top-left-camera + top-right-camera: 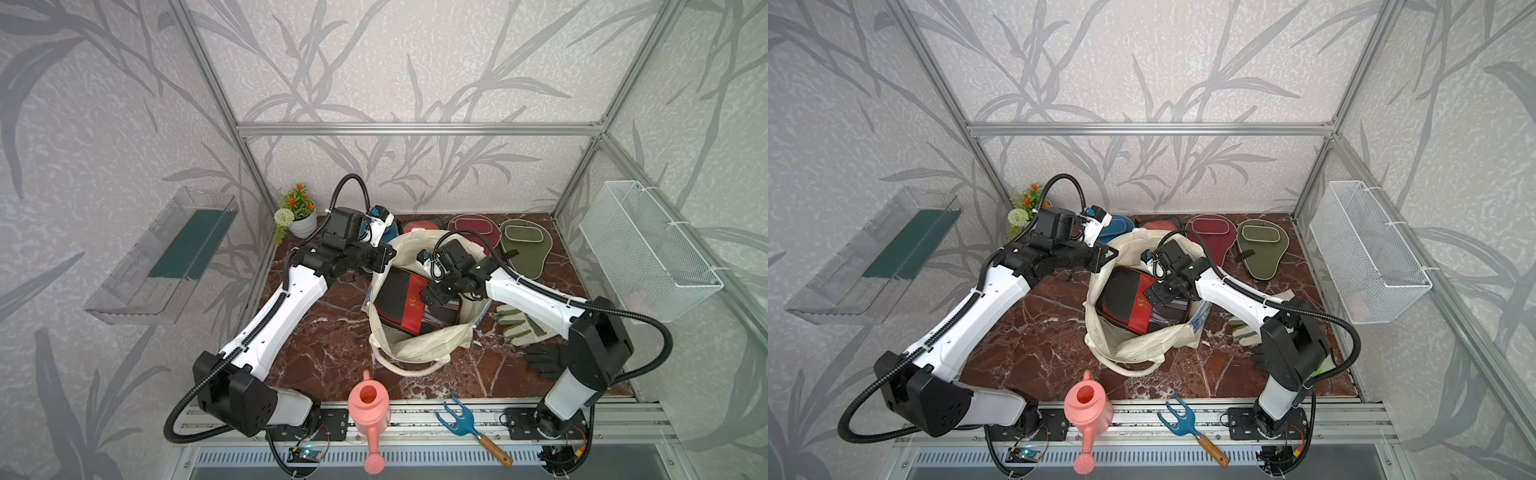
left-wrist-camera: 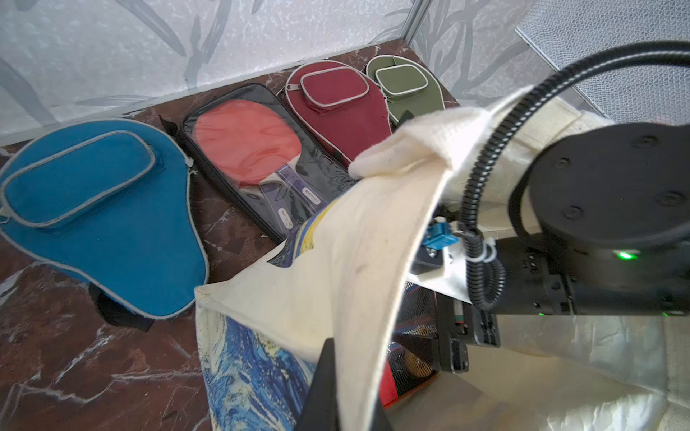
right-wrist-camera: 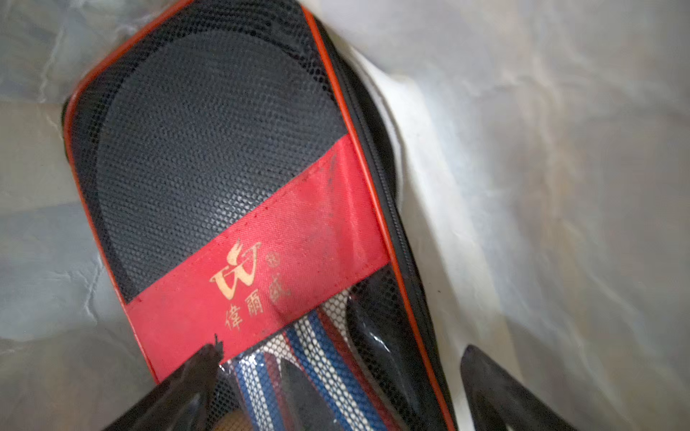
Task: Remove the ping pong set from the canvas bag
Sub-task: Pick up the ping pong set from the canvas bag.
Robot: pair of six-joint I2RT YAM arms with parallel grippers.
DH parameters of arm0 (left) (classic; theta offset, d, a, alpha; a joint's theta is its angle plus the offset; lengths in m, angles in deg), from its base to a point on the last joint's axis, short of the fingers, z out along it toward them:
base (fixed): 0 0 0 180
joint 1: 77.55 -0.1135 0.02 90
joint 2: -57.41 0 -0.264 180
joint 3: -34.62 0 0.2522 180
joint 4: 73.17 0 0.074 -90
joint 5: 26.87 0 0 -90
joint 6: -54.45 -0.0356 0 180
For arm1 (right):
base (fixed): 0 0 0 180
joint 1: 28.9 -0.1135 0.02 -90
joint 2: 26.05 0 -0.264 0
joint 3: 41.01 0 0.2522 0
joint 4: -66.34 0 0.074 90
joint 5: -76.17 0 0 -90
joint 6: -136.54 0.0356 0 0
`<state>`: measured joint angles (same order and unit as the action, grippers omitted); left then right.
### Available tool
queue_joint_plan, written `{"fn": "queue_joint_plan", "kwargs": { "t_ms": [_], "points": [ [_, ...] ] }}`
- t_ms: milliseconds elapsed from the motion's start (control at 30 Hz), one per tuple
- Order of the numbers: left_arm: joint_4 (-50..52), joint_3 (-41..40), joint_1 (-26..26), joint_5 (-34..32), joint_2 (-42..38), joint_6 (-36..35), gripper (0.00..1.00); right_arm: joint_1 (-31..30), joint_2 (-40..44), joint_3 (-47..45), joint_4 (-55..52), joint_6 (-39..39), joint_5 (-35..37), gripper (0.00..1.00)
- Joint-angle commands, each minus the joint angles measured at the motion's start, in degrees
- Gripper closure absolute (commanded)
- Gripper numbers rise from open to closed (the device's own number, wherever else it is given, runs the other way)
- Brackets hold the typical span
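The cream canvas bag (image 1: 419,343) (image 1: 1133,347) stands open mid-table, its blue print (image 2: 254,365) on the outside. My left gripper (image 1: 384,253) (image 2: 347,392) is shut on the bag's far-left rim. Inside lies the black-and-red case (image 1: 401,299) (image 3: 242,186). My right gripper (image 1: 432,293) (image 3: 339,350) hangs open just over the case's striped end, one finger on either side. Along the back wall lie the blue cover (image 2: 100,224), the red-faced paddle (image 2: 242,145) in a black cover, the maroon cover (image 2: 336,108) and the olive cover (image 2: 410,86).
Pale gardening gloves (image 1: 519,324) and a black glove (image 1: 544,359) lie right of the bag, under my right arm. A pink watering can (image 1: 370,409) and a blue hand fork (image 1: 461,419) sit at the front edge. A potted plant (image 1: 297,212) stands back left.
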<state>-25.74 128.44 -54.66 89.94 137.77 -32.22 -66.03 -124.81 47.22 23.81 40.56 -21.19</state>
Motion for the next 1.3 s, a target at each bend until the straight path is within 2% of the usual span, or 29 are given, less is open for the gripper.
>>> {"fn": "queue_joint_plan", "kwargs": {
  "t_ms": [0, 100, 233, 433, 500, 600, 667, 867, 1067, 1267],
  "points": [
    [-8.47, 0.13, 0.35, 7.46, -0.58, -1.93, 1.0, 3.39, -4.72, 1.21, 2.06, 0.96, -10.82, 0.01],
    [-10.71, -0.94, 0.35, 11.97, 0.29, -3.1, 1.0, 5.97, -9.56, 3.15, 1.29, 1.39, -17.42, 0.01],
    [-11.07, -0.4, 0.4, 17.04, 2.46, -3.94, 1.0, 7.51, -14.89, 4.36, -0.97, 1.01, -21.27, 0.01],
    [-11.91, -0.65, 0.4, 17.43, 3.32, -4.56, 1.0, 8.52, -17.04, 2.71, -5.31, -1.01, -30.62, 0.01],
    [-12.01, -0.74, 0.25, 17.18, 3.64, -4.41, 1.0, 8.57, -16.61, 2.02, -6.12, -1.22, -30.77, 0.1],
    [-11.95, -0.73, 0.29, 16.58, 3.97, -4.19, 1.0, 9.17, -15.45, 1.42, -7.22, -1.44, -30.7, 0.31],
    [-11.74, -0.62, 0.3, 16.0, 3.93, -3.95, 1.0, 9.5, -14.05, 1.43, -8.03, -1.73, -30.09, 0.5],
    [-9.13, 0.13, 0.38, 11.26, 3.31, -3.51, 1.0, 9.72, -9.56, 4.08, -12.83, -4.09, -25.9, 0.99],
    [-6.32, -0.16, 0.4, 5.05, 2.29, -3.03, 1.0, 9.63, -3.06, 6.46, -15.41, -5.61, -22.77, 1.0],
    [-2.27, 2.32, 0.4, 2.54, 3.7, -2.57, 1.0, 8.95, 5.29, 6.47, -15.14, -7.36, -20.97, 1.0]
  ]
}}
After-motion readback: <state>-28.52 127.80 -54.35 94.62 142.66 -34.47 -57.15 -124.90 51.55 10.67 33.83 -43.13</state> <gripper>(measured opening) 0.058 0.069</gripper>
